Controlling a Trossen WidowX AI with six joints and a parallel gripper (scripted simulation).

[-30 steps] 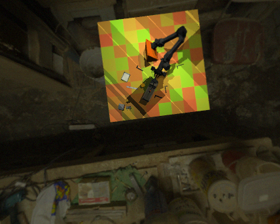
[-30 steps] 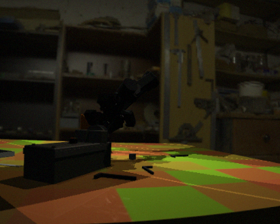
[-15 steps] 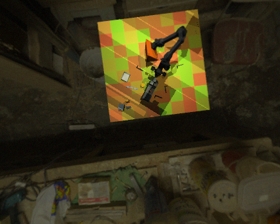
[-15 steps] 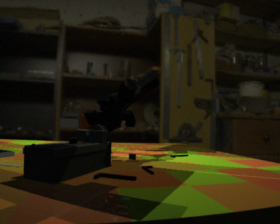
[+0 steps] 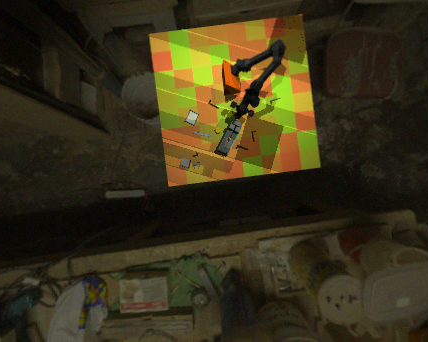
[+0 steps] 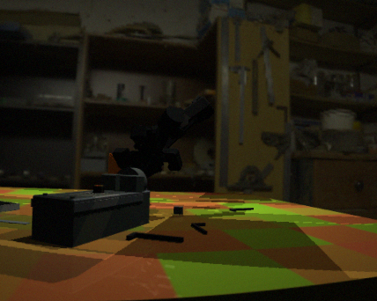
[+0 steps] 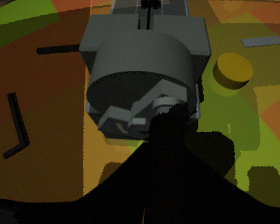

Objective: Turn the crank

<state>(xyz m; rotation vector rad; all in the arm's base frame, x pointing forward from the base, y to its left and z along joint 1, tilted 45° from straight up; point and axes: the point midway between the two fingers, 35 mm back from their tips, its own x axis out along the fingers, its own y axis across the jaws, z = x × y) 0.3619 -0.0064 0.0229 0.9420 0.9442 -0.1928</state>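
Note:
The machine is a long grey box [image 5: 223, 148] [image 6: 111, 216] with a round drum housing [image 7: 143, 52] at the end near the arm. A small orange-red pointer [image 5: 229, 139] [image 6: 97, 188] sits on its top; the brass zero marks cannot be made out, so its level against them cannot be told. The grey crank arm [image 7: 166, 90] lies across the drum's face. My gripper [image 7: 160, 148] [image 5: 240, 115] is shut on the crank handle, which is hidden by the dark fingers in the wrist view. In the exterior view the fingers are dark and partly behind the drum.
A yellow disc [image 5: 217, 130] [image 7: 233, 70] and a grey bar [image 5: 202, 134] [image 7: 266, 41] lie beside the machine. Black hex keys [image 5: 254, 136] [image 6: 157, 238] [image 7: 18, 122] lie on the other side. A white-topped tray [image 5: 191, 117], a small grey block [image 5: 185, 163] and an orange box [image 5: 230, 78] stand farther off.

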